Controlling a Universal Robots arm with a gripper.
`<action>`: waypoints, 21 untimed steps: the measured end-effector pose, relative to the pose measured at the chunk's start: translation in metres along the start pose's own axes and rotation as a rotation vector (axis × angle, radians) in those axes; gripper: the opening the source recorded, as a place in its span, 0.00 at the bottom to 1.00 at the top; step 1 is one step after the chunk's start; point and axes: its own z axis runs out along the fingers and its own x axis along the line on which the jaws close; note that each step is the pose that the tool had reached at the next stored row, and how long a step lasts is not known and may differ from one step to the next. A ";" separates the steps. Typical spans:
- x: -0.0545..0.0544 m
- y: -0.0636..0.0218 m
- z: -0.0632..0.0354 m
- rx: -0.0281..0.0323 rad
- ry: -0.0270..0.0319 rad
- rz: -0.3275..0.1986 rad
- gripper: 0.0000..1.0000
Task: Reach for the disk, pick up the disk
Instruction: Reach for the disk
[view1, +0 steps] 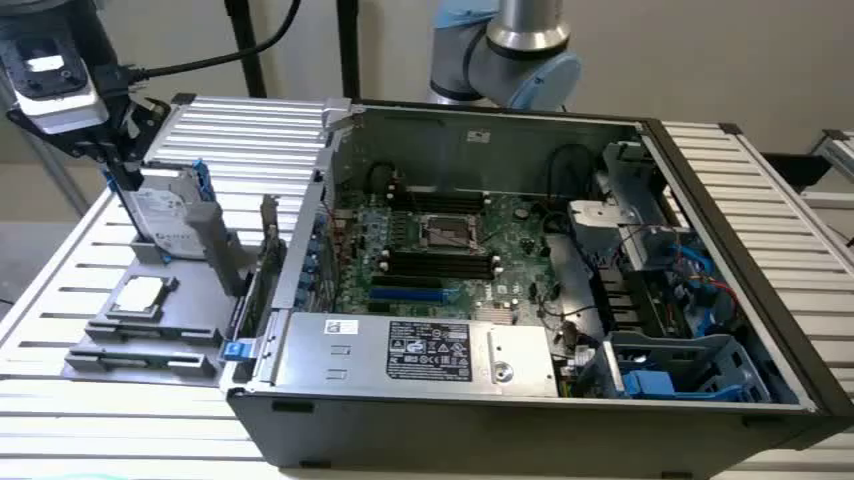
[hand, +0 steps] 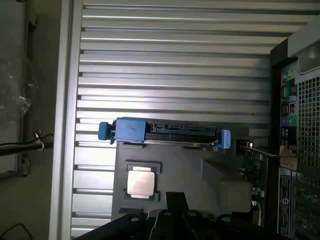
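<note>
Disk (view1: 160, 195) (hand: 165, 131) label (view1: 170, 225) shows in exterior view (edge-on in wrist view)

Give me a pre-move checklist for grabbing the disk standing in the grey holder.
1. Disk standing on edge in the grey holder: ok.
2. Disk's top edge unobstructed: ok.
3. Jaws open for the grasp: not ok, they are shut.
4. Jaws straddling the disk: not ok, the wrist view shows the disk apart from them.
5. Chip clear of the disk: ok, it lies flat in its own recess.
6. Clearance to the computer case: cannot tell.
</note>
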 end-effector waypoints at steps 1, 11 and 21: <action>0.000 0.0000 0.0000 0.0000 0.0000 0.000 0.11; 0.000 0.0000 0.0000 0.0000 0.0000 0.000 0.11; 0.010 0.0128 -0.0025 0.0009 -0.0057 0.000 0.11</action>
